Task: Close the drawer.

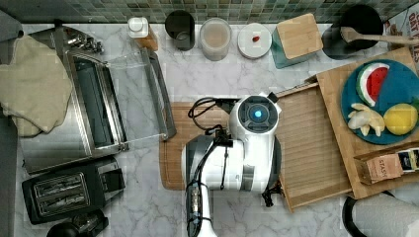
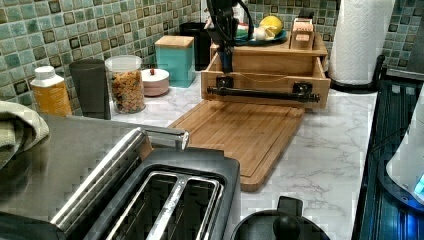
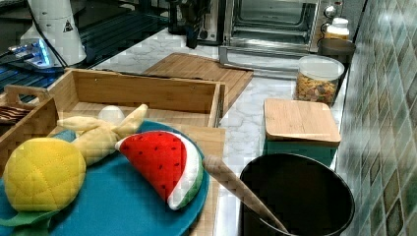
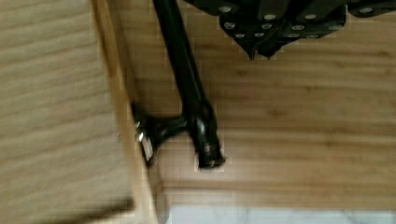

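Observation:
The drawer (image 1: 311, 143) is a wide light-wood tray with a ribbed bottom. It stands pulled out of the low wooden stand (image 1: 341, 133) toward the cutting board (image 1: 173, 148). A black bar handle (image 2: 262, 93) runs along its front panel (image 2: 265, 82). My arm (image 1: 254, 116) hangs over that front edge. In the left view my gripper (image 2: 227, 65) points down in front of the panel, just above the handle's left mount. In the wrist view its fingertips (image 4: 261, 46) are pressed together, shut on nothing, beside the handle (image 4: 187, 84) and over the board.
A toaster oven with its glass door (image 1: 138, 94) folded open lies on the top view's left, a black toaster (image 1: 69, 190) below it. A blue plate (image 1: 395, 79) of plush fruit sits on the stand. Jars (image 1: 215, 37) line the tiled wall. A paper towel roll (image 2: 360, 40) stands by the stand.

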